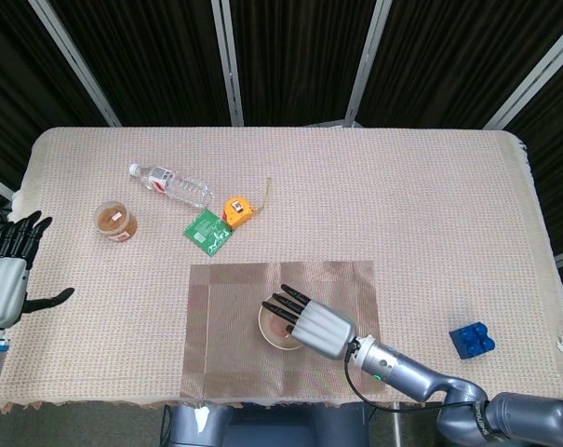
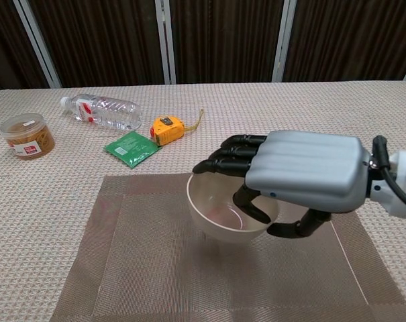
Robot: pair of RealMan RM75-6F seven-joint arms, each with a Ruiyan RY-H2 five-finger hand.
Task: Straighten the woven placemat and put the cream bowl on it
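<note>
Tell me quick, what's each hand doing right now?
Left hand: open, holding nothing, at the table's left edge.
Right hand: gripping the cream bowl over the woven placemat.
</note>
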